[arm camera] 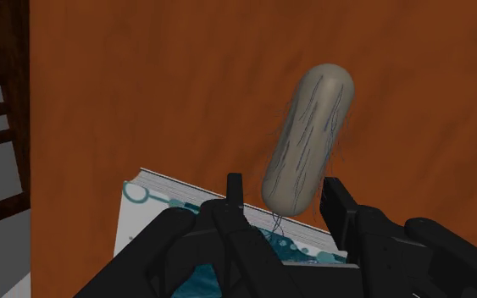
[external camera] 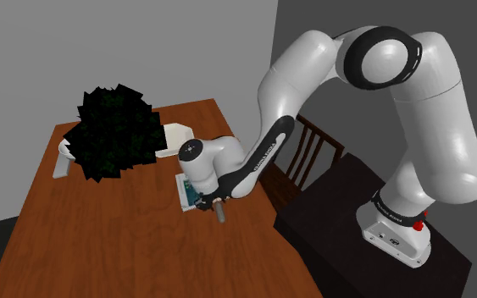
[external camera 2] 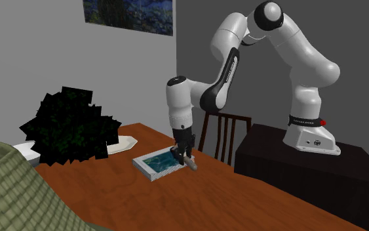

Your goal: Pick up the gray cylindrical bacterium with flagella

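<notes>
The gray capsule-shaped bacterium (arm camera: 308, 140) with thin dark hairs lies on the brown wooden table (arm camera: 160, 93), just off the edge of a flat white-edged book with a teal cover (arm camera: 156, 203). My gripper (arm camera: 284, 193) is low over it with its fingers apart. The bacterium's near end sits between them, close to one finger and with a gap at the other. From the shoulder view the bacterium (external camera: 220, 211) pokes out below the gripper (external camera: 213, 201), beside the book (external camera: 185, 191). The second exterior view shows the gripper (external camera 2: 184, 156) down at the bacterium (external camera 2: 191, 162) by the book (external camera 2: 158, 164).
A black leafy mass (external camera: 113, 131) stands at the table's far side with a white dish (external camera: 175, 138) next to it. A dark wooden chair (external camera: 308, 157) is between the table and my stand (external camera: 372, 254). A green woven object (external camera 2: 6, 190) fills the second exterior view's lower left.
</notes>
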Controlling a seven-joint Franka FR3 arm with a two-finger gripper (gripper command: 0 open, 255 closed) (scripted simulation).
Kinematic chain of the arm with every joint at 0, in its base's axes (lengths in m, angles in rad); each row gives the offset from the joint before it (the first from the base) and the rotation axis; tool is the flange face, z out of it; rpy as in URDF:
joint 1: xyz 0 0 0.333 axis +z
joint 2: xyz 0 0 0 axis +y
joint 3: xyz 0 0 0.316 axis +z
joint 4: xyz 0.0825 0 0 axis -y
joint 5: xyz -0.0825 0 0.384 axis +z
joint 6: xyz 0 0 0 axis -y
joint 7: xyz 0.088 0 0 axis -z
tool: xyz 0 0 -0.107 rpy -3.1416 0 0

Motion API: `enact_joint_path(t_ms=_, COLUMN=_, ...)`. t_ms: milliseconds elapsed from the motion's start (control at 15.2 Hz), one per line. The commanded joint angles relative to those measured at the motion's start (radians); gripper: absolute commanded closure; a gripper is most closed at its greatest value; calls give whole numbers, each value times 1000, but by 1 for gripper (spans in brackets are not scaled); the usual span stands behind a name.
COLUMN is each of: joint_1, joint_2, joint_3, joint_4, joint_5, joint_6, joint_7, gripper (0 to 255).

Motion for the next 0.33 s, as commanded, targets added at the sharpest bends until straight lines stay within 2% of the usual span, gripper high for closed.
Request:
enact_joint_path(t_ms=0, joint_1=-9, joint_2=-23, joint_3=10, joint_4=-7, joint_5=13, joint_6=-15, joint_7=-11, gripper=255)
enact_joint_path(t_ms=264, joint_1=-17, joint_2=-47, joint_3=21, joint_4=-13, joint_5=26, joint_6=-31, joint_7=-21, gripper=255)
